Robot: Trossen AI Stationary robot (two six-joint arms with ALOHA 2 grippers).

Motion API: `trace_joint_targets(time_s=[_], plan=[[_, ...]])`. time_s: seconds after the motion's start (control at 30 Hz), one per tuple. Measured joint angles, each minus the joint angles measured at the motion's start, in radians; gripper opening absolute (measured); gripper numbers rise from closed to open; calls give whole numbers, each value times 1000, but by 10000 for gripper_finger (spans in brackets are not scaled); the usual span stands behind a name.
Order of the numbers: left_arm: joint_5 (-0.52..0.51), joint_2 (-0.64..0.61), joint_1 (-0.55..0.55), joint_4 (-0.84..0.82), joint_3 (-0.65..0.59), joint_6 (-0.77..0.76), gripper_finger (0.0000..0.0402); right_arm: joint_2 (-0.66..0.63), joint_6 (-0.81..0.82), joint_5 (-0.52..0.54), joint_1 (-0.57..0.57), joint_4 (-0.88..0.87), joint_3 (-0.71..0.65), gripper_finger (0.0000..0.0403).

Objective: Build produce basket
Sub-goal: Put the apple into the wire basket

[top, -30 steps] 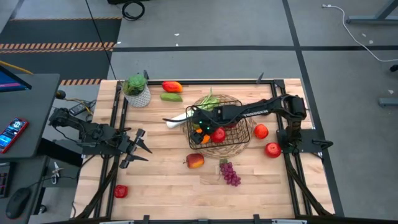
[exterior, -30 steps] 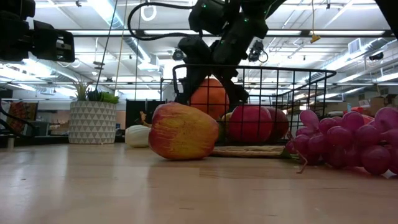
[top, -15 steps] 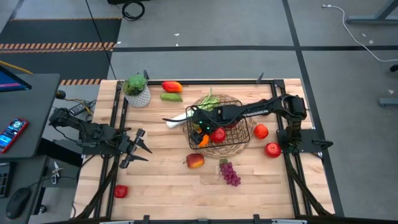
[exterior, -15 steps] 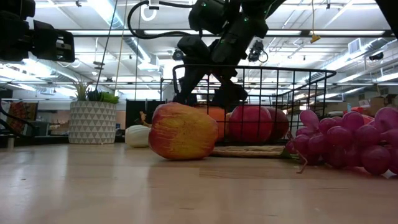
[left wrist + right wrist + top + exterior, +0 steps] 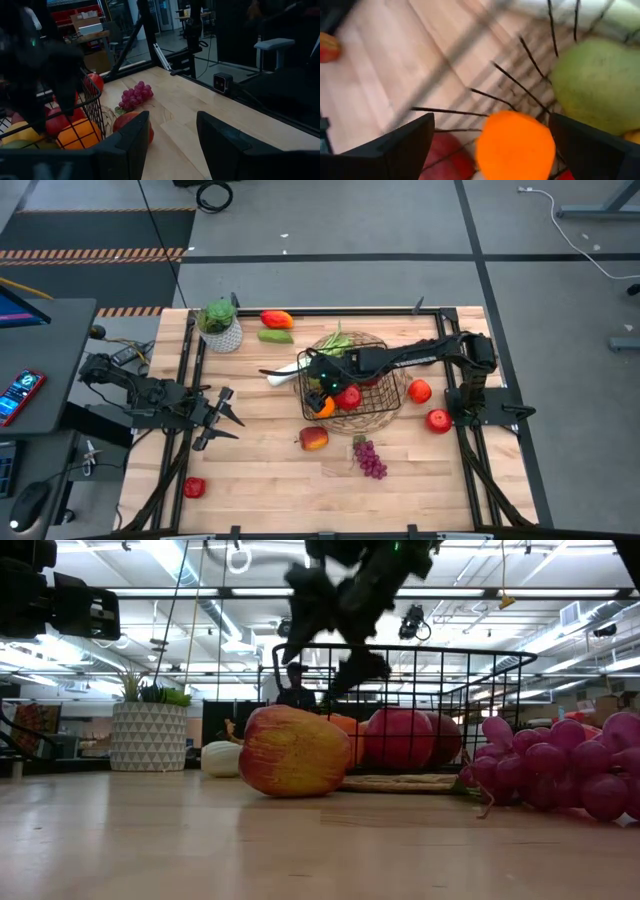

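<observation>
Several pieces already lie in the basket [image 5: 352,385] mid-table, orange [image 5: 324,406] just under the right gripper [image 5: 318,387], fingers apart and empty; apples [image 5: 314,439], grapes [image 5: 370,459], peppers [image 5: 277,319] left outside; left gripper [image 5: 222,420] waits at table's left, fingers partly apart, empty.
</observation>
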Motion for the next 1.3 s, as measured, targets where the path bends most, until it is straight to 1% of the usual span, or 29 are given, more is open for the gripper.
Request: trace_joint_targets(time_s=[0.13, 0.3, 0.4, 0.53, 0.57, 0.63, 0.73, 0.87, 0.93, 0.97, 1.07, 1.1, 1.23, 1.3], plan=[[0, 0, 0, 0, 0, 0, 172, -62, -46, 115, 45, -45, 47, 397], [0, 0, 0, 0, 0, 0, 172, -167, -90, 294, 134, -49, 64, 396], [0, 0, 0, 0, 0, 0, 172, -200, -132, 448, 223, -50, 64, 396], [0, 0, 0, 0, 0, 0, 172, -205, -156, 640, 358, -50, 64, 396], [0, 0, 0, 0, 0, 0, 172, -203, -158, 681, 389, -53, 63, 396], [0, 0, 0, 0, 0, 0, 172, -199, -166, 731, 444, -51, 44, 395], [0, 0, 0, 0, 0, 0, 172, -187, -179, 764, 508, -62, 18, 395], [0, 2, 0, 4, 0, 0, 172, -178, -166, 766, 556, -42, -18, 395], [0, 5, 0, 0, 0, 0, 172, -177, -75, 762, 572, -46, -43, 396], [0, 6, 0, 0, 0, 0, 172, -177, -22, 740, 577, -65, -51, 396], [0, 7, 0, -2, 0, 0, 172, -181, 142, 627, 588, -195, -54, 396], [0, 6, 0, -2, 0, 0, 172, -183, 192, 617, 600, -239, -54, 396], [0, 7, 0, -2, 0, 0, 172, -183, 373, 671, 667, -444, -54, 397], [0, 7, 0, -2, 0, 0, 172, -186, 491, 678, 697, -571, -54, 397]])
